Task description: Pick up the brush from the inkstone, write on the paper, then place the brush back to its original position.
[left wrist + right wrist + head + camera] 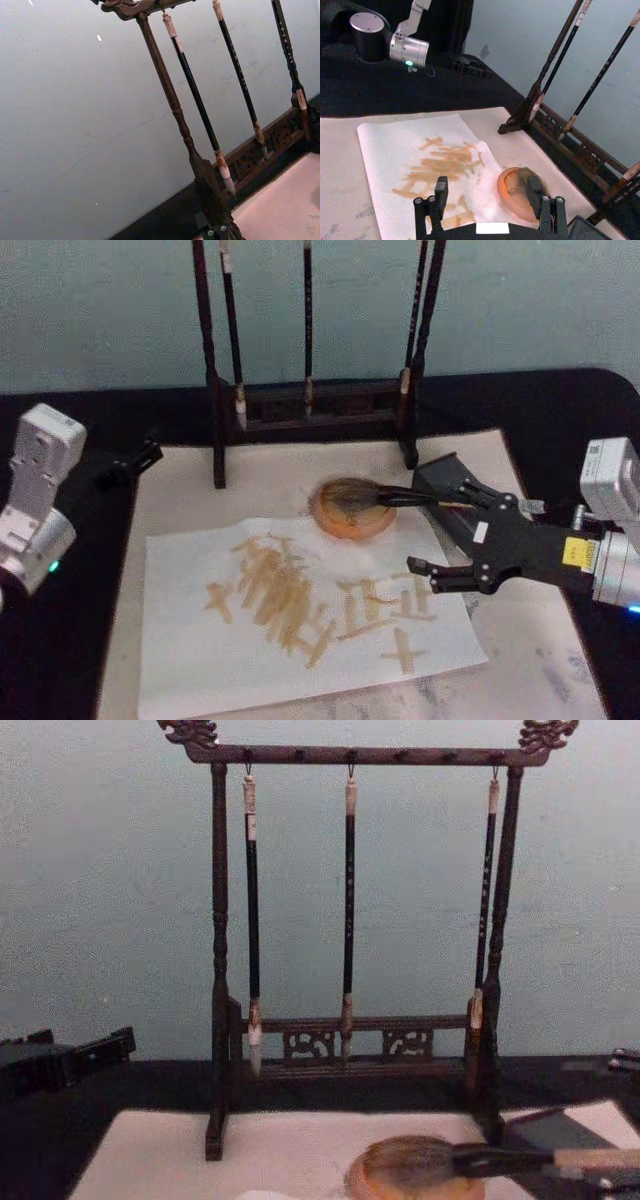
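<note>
1. Leftward, at the table's left edge: left gripper [128, 462], raised above the black table [60, 640], well apart from the paper. Spread of its fingers: cannot tell.
2. Left of centre on the pale mat [540, 660]: the paper [200, 660], lying flat, marked across its middle with yellow-brown strokes [285, 590]. Far edge just beside the inkstone.
3. Behind the paper, at the mat's far edge: dark wooden brush rack [350, 755], upright, with three slim brushes [349, 900] hanging tip-down from its top bar.
4. Centre, in front of the rack and just beyond the paper's far right corner: the inkstone [350, 528], resting on the mat.
5. On the inkstone: the brush [350, 495], lying nearly level, bristle head resting in the dish, black ferrule over the right rim, pale handle running rightward over the dark grey block [445, 475].
6. Right of the inkstone: right gripper [425, 532], reaching in from the right edge, low over the paper's right end. Fingers spread wide apart, clamped on nothing. Far finger [535, 189] alongside the brush ferrule, contact not discernible; near finger [440, 190] above the paper, well apart from the brush.
</note>
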You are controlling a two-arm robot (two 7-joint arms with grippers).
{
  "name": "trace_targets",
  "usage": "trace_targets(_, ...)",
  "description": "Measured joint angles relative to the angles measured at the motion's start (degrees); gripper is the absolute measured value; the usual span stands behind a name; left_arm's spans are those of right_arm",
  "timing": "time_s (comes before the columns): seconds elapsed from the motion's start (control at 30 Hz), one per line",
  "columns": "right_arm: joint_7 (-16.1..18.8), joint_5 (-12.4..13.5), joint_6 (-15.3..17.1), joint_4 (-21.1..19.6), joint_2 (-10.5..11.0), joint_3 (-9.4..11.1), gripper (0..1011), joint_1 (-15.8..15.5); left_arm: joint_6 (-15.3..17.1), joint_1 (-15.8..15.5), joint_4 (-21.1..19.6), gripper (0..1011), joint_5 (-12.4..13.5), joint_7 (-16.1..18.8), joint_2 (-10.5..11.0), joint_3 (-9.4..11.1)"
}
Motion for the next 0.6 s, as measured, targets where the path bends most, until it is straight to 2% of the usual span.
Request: trace_targets(0.6,0.28,0.36,0.05,-0.09,0.28,0.12,1008,0.16,0.00,0.00,0.00,1002,0.00,0.00,0.00,0.00)
